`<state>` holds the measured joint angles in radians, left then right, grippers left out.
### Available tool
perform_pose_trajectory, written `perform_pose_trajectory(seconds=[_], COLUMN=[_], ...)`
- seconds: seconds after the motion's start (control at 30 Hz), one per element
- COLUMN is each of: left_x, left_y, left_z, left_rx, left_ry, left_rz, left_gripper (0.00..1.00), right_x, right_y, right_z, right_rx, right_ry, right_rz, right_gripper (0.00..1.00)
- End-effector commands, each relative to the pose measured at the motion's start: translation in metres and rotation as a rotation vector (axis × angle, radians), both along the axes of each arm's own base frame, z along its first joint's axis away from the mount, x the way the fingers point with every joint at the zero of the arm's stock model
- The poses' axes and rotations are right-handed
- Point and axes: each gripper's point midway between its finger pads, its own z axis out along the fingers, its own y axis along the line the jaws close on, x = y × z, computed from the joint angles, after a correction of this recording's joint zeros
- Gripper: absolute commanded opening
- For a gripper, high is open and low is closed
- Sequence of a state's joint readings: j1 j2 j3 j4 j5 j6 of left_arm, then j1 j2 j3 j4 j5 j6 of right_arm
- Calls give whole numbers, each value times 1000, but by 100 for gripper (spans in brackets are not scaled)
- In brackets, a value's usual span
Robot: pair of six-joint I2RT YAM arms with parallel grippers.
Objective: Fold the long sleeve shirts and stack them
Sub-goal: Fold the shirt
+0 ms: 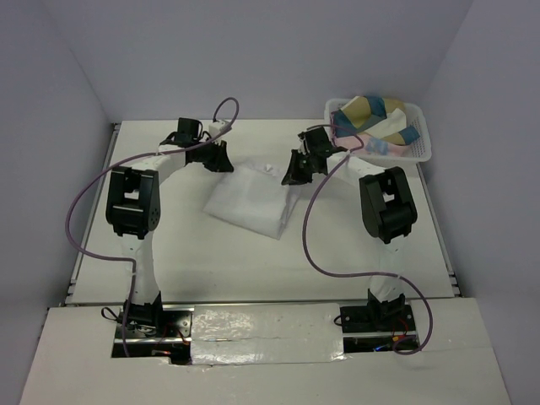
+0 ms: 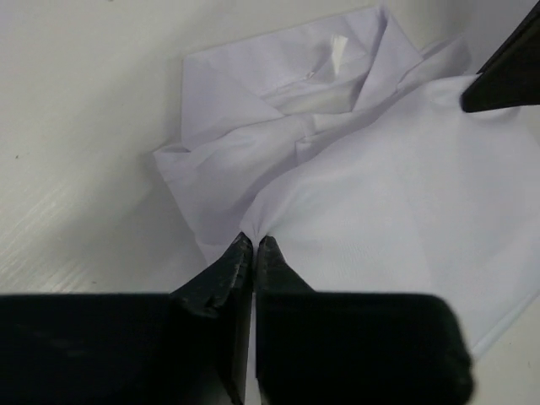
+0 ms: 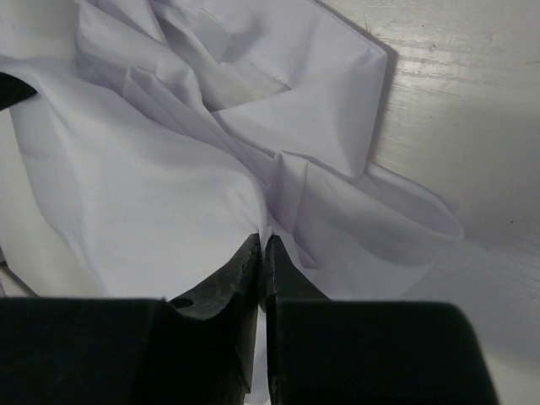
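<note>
The left gripper point(image 2: 253, 243) has its two black fingers pressed together, with a fold of the long sleeve shirt point(image 1: 251, 199) nipped between the tips. The right gripper point(image 3: 262, 240) is the same: fingers drawn in tight on a pleat of the white cloth, which puckers up to the pinch.

The shirt lies partly folded on the white table point(image 1: 169, 245) between the two grippers, each holding one of its far corners. From the left gripper the smooth body panel spreads ahead and off to its right, and the collar point(image 2: 312, 80) sits rumpled just ahead. A small white tag point(image 2: 339, 47) shows inside the collar; whatever is printed on it is too small to read. A black finger of the right gripper shows at the far right of that same cloth.

From the right gripper the cloth runs ahead and to its left in soft creases, with bare table on its right.

Beyond the right gripper and off to its right, well apart from the shirt, stands a white lattice basket point(image 1: 422, 143) holding bundled cloth point(image 1: 371, 114) in blue, tan and pink.
</note>
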<state>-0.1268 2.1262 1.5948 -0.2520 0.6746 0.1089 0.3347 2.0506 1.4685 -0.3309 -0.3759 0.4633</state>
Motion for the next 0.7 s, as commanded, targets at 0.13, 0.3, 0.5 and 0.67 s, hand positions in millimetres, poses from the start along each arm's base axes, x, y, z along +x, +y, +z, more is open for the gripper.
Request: perform_pose_trajectory(seconds=[0.13, 0.3, 0.5, 0.67], left_x=[-5, -13, -10, 15], left_y=[-26, -39, -55, -43], left_z=[76, 112, 118, 81], left_rx=[-134, -166, -143, -48], left_ry=[-151, -225, -248, -190], left_rz=[-81, -116, -117, -2], left_gripper=[0, 0, 0, 0], right_x=[-1, -18, -23, -10], right_y=[-9, -12, -30, -41], right_z=[46, 73, 75, 52], right_rx=[33, 99, 81, 30], right_ry=[-158, -218, -235, -180], right_rz=[-39, -79, -172, -180], right_gripper=[0, 0, 0, 0])
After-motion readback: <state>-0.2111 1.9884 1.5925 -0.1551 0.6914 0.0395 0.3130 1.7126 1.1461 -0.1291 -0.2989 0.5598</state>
